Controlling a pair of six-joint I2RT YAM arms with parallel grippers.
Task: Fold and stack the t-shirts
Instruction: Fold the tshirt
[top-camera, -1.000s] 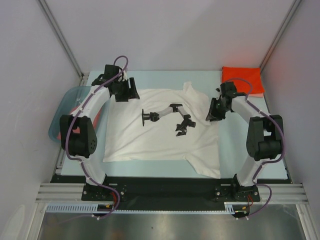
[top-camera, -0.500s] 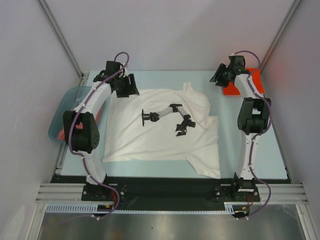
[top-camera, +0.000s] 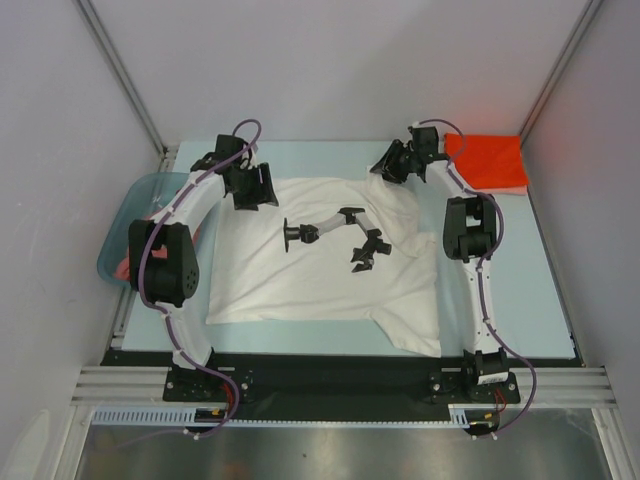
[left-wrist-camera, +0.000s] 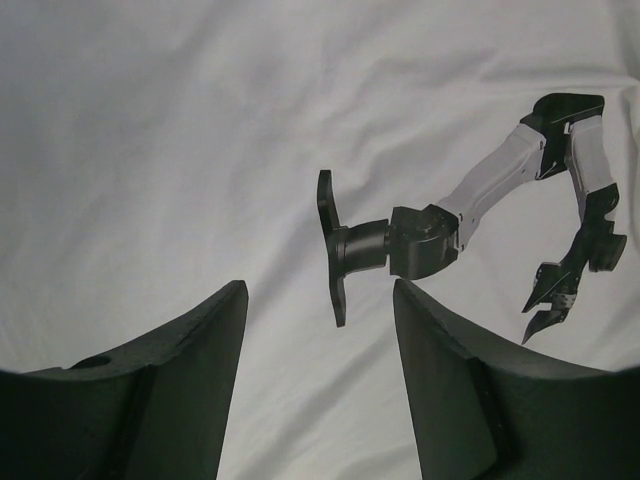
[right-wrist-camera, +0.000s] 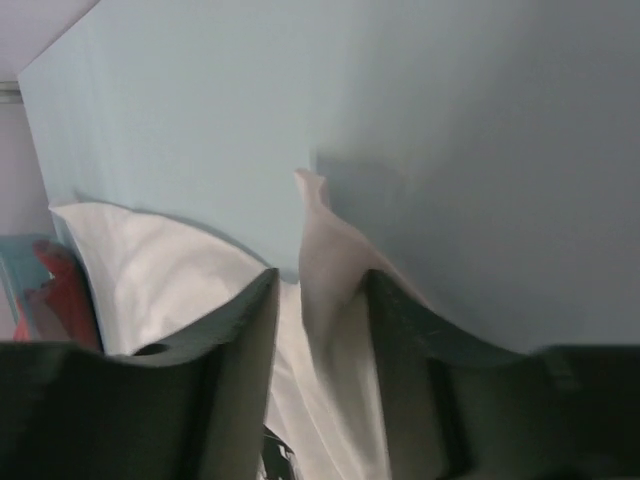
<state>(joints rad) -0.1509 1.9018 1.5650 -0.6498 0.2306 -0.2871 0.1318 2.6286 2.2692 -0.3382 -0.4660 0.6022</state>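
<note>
A large white t-shirt (top-camera: 320, 285) with a black robot-arm print (top-camera: 335, 235) lies spread flat in the middle of the table. My left gripper (top-camera: 256, 186) is open and empty over the shirt's far left corner; its wrist view shows the cloth (left-wrist-camera: 180, 120) and print (left-wrist-camera: 430, 240) beyond the fingers (left-wrist-camera: 200, 370). My right gripper (top-camera: 385, 167) is at the shirt's far edge. It is open, with a raised point of white cloth (right-wrist-camera: 325, 235) standing between the fingers (right-wrist-camera: 235, 340). A folded orange-red t-shirt (top-camera: 490, 160) lies at the far right corner.
A blue-grey basin (top-camera: 112, 245) sits off the table's left edge with red and salmon cloth (top-camera: 197, 230) in it; the right wrist view shows it at the left edge (right-wrist-camera: 50, 285). White walls and frame posts enclose the table.
My right arm swung from the shirt's right side out over the orange-red tee, then left to the shirt's far edge. The left gripper barely moved.
</note>
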